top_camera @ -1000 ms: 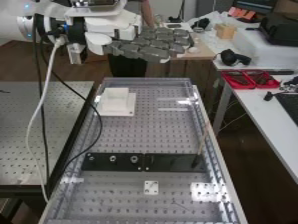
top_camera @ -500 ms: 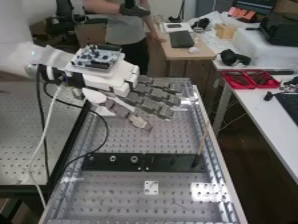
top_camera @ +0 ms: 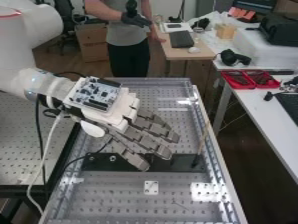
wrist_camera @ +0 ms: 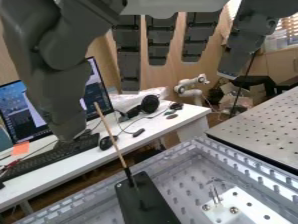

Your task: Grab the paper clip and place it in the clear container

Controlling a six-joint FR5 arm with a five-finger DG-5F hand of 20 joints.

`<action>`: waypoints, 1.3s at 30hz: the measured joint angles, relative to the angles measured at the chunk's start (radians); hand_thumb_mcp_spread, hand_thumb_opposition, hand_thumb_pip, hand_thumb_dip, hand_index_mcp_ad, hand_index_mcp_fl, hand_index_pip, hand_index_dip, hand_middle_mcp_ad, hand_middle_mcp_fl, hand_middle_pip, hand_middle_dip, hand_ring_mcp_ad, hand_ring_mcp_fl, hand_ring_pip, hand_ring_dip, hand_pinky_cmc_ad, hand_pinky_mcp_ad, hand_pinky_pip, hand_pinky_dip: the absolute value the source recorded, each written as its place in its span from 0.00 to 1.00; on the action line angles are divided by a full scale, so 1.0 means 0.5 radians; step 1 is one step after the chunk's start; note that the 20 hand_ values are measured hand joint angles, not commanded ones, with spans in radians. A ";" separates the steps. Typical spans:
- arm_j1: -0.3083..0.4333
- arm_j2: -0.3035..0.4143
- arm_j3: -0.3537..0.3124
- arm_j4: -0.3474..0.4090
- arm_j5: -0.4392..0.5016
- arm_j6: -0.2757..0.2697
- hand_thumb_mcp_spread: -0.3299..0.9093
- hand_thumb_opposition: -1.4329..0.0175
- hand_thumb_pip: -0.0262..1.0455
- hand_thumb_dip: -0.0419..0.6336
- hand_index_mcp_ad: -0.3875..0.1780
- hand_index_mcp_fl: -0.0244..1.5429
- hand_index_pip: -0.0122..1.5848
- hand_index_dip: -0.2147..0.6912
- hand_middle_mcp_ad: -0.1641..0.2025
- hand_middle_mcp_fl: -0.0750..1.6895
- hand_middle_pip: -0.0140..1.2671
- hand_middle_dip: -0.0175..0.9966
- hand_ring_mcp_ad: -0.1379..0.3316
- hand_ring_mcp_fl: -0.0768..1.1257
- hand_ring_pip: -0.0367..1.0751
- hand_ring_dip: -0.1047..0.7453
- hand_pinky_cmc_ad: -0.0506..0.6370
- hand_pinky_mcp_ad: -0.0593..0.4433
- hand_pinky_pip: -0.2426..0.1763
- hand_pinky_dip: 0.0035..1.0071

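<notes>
A white robot arm [top_camera: 46, 82] hangs its dark grey mechanical hand [top_camera: 146, 142] over a workbench, fingers extended, slightly fanned and holding nothing. On a clock face centred on the small white square plate [top_camera: 151, 185] in the high view, the fingertips point in from 12. A thin wire-like shape at 4 o'clock, near the plate, is probably the paper clip [top_camera: 178, 204], though too faint to be sure. It should prove light, springy and slick, hard to break but easily flicked away; a pinch across its middle would suit. It lies on a grey perforated metal board [top_camera: 120, 200], whose holes could snag wire. The clear-walled surround [top_camera: 217, 167] may be the container. A slim wooden stick [top_camera: 203, 137] rises at 1 o'clock; beyond, at 2, runs a white desk [top_camera: 266, 120].
</notes>
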 joint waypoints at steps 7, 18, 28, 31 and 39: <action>-0.089 -0.110 0.074 -0.004 -0.088 0.012 0.53 0.45 0.61 0.35 0.59 0.20 0.55 0.25 0.52 0.04 0.11 0.18 0.55 0.06 0.11 0.24 0.56 0.67 0.40 0.41; -0.230 -0.288 0.205 -0.015 -0.275 0.036 0.54 0.44 0.61 0.35 0.57 0.17 0.72 0.26 0.51 0.04 0.11 0.18 0.55 0.06 0.11 0.24 0.55 0.67 0.40 0.40; -0.364 -0.424 0.306 0.039 -0.474 0.017 0.57 0.42 0.61 0.39 0.50 0.17 0.86 0.34 0.51 0.04 0.11 0.19 0.55 0.06 0.11 0.25 0.55 0.67 0.40 0.30; -0.392 -0.452 0.327 0.069 -0.524 0.009 0.60 0.42 0.61 0.39 0.49 0.19 0.88 0.36 0.51 0.04 0.11 0.19 0.55 0.06 0.11 0.25 0.55 0.66 0.40 0.28; -0.433 -0.539 0.421 0.066 -0.622 -0.025 0.61 0.42 0.60 0.40 0.47 0.21 0.91 0.37 0.52 0.06 0.11 0.19 0.55 0.06 0.11 0.25 0.55 0.67 0.40 0.25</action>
